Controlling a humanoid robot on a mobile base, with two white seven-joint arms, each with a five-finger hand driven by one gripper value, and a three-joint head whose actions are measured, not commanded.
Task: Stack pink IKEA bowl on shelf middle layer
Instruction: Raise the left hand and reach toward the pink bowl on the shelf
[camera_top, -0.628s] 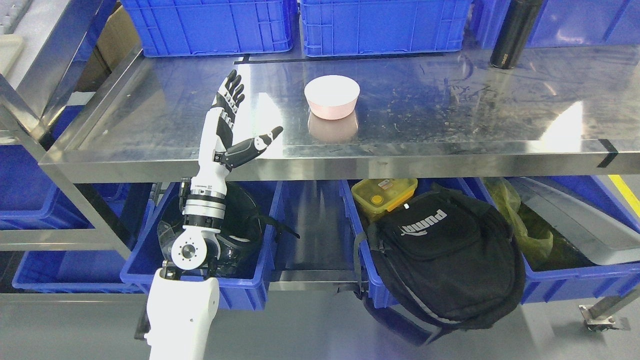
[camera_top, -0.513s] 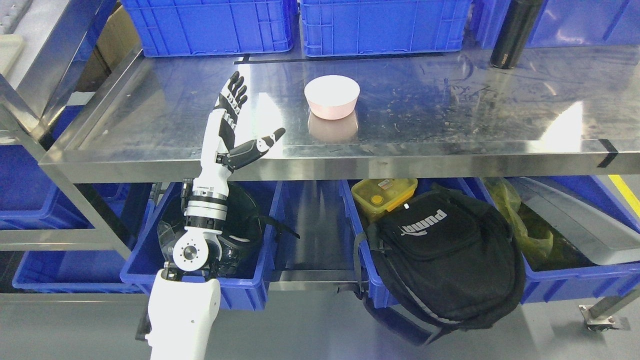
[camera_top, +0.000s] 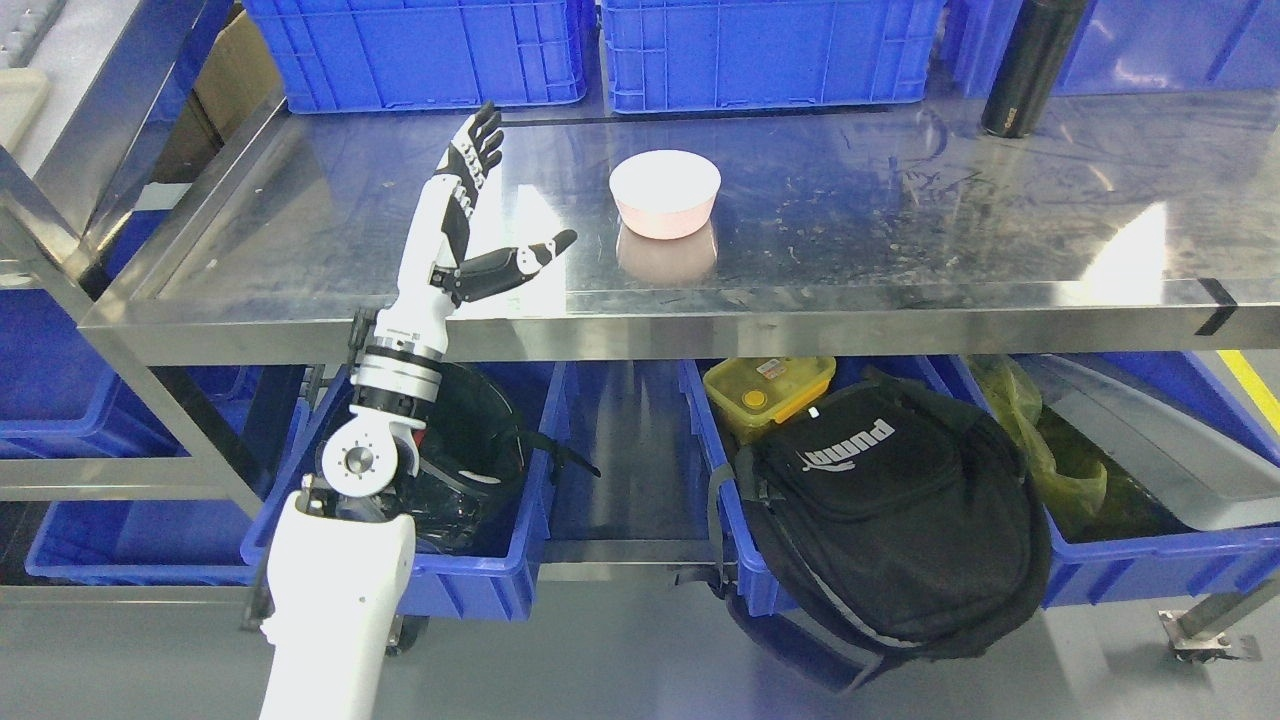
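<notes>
Pink bowl (camera_top: 665, 193) sits upright on the steel shelf (camera_top: 900, 220), off to the right of the left hand (camera_top: 478, 215) and clear of it — a gap of bare metal lies between thumb tip and bowl wall. Its reflection shows on the shelf just in front of it.

Left hand: raised above the shelf's front-left part, fingers (camera_top: 480, 140) stretched out straight and pointing away from the robot, thumb (camera_top: 520, 262) spread wide toward the bowl. Holds nothing. Right hand not visible.

Step in hand, as I judge it: the approach, before any grasp. Next move calls for carrying the hand rightward to the bowl and closing fingers and thumb around its wall or rim. No second bowl is visible on this shelf to stack onto, so the target spot is unclear.

Beyond the fingertips, blue crates (camera_top: 590, 50) line the back of the shelf; a black bottle (camera_top: 1030, 65) stands far right of the hand, any lettering too small to read.

Writing: below the shelf, right of the forearm, a black backpack (camera_top: 880, 530) bears a white "PUMA" logo, upside down in view. A yellow lidded box (camera_top: 768, 390) carries a small label — illegible.
</notes>
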